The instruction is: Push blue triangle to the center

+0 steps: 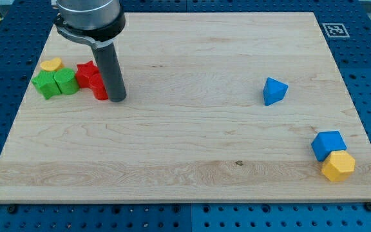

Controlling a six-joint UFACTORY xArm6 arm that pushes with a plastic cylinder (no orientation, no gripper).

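Pale wood, matt blocks, dark rod

The tabletop is light, smooth wood with visible grain and a faint satin sheen. The blue triangle, blue cube, yellow hexagon block, green blocks and red blocks look matt and evenly coloured, possibly painted wood or plastic. The rod above my tip is dark, smooth and slightly glossy.
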